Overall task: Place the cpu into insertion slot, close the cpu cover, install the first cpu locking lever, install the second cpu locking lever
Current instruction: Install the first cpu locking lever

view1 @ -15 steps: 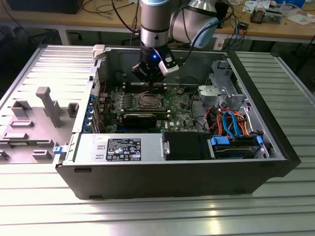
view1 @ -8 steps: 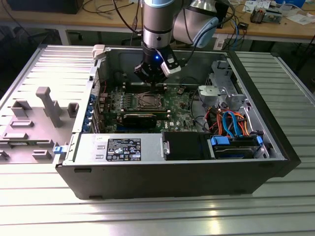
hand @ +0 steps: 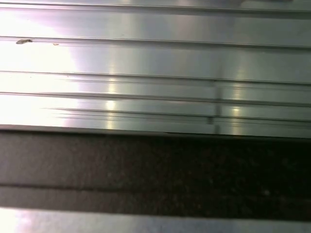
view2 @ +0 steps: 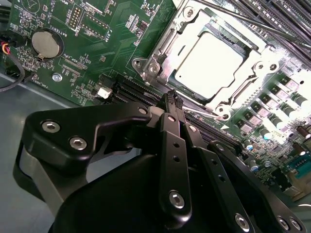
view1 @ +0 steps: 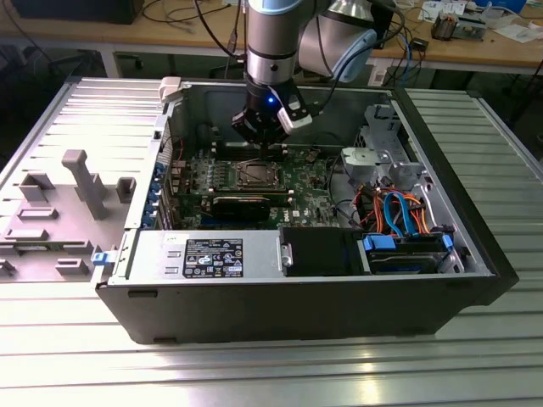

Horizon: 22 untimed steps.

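Note:
The cpu point(view2: 209, 65) lies flat in the insertion slot point(view1: 254, 174) on the green board, its pale metal top showing through the window of the cpu cover point(view2: 167, 53). The cover lies down over the chip. A thin locking lever point(view2: 257, 26) runs along the socket's far side, and another lever point(view2: 206, 110) runs along the side nearest my fingertips. My gripper point(view2: 171, 99) is shut with nothing in it, its black tips hovering just off the socket's corner. In the exterior view the gripper point(view1: 270, 146) hangs directly behind and above the socket.
Black memory slots point(view2: 286, 14) run beside the socket, and a coin battery point(view2: 47, 42) sits on the board. The case holds a power supply point(view1: 212, 254), a grey drive cage point(view1: 377, 161) and coloured cables point(view1: 399, 212). A grey fixture point(view1: 81, 182) stands outside on the ribbed metal table point(hand: 155, 58).

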Motion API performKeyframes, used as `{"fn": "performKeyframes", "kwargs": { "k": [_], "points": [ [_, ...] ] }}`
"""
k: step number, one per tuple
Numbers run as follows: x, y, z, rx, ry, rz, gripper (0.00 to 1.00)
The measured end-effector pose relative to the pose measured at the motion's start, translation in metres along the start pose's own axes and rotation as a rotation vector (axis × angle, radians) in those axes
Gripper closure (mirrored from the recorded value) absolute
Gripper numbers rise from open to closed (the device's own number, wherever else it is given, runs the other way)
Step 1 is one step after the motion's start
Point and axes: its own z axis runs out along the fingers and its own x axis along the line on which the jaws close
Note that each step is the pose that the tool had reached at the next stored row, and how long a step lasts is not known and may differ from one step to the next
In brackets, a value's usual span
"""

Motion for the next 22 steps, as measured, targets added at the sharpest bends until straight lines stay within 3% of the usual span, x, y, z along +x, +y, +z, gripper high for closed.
{"fn": "performKeyframes", "kwargs": {
  "k": [14, 22],
  "points": [
    [-0.0029, 0.0005, 0.0011, 0.0001, -0.0001, -0.004, 0.89],
    [-0.0037, 0.0002, 0.0090, 0.0001, 0.0000, -0.004, 0.89]
  ]
}}
